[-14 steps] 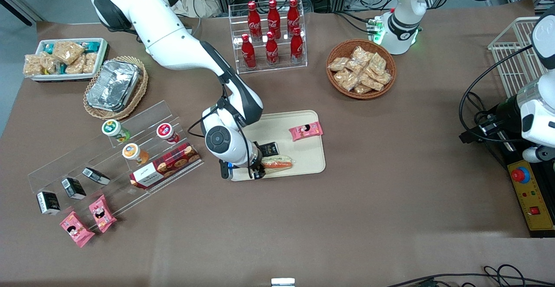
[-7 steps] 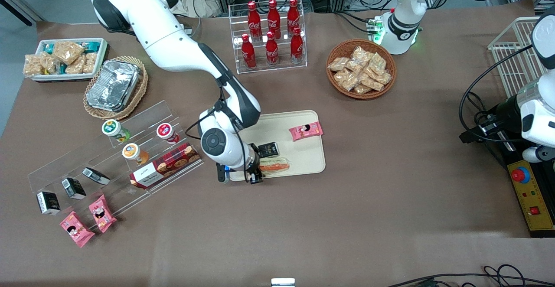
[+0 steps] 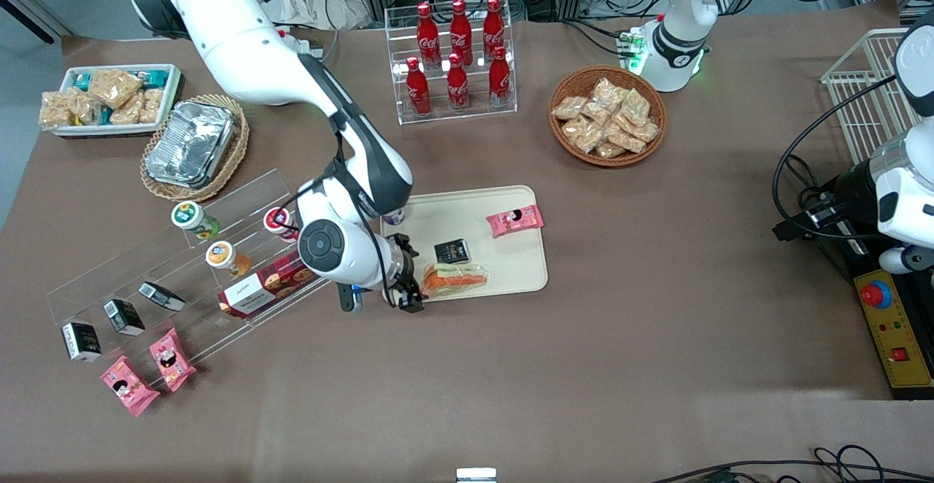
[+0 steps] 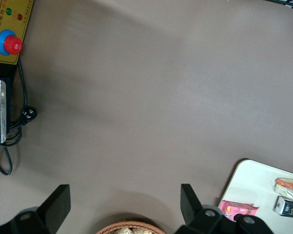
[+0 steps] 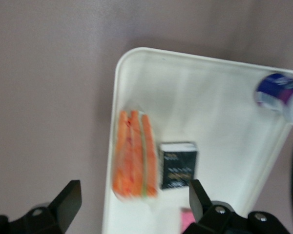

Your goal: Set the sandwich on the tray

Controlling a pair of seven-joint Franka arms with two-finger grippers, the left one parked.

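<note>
The sandwich [image 3: 454, 277] [image 5: 133, 155], a wrapped wedge with orange and green layers, lies on the cream tray [image 3: 503, 264] [image 5: 219, 107] near the tray's edge closest to the front camera. My right gripper [image 3: 410, 292] [image 5: 134, 204] hovers open above the tray's working-arm end, raised off the sandwich, with nothing between its fingers. One fingertip [image 5: 68, 197] hangs over the bare table and the other [image 5: 199, 195] over the tray. The sandwich also shows in the left wrist view [image 4: 289, 185].
A small black packet [image 3: 452, 251] and a pink snack packet [image 3: 515, 219] lie on the tray too. A blue-lidded cup [image 3: 394, 215] stands at the tray's corner. The acrylic step rack [image 3: 190, 264] with cups and boxes is close beside my arm. Cola bottles [image 3: 456, 56] and a snack basket [image 3: 607, 114] stand farther away.
My gripper has let go of the sandwich, lifted and drawn back toward the working arm's end. The sandwich stays on the tray.
</note>
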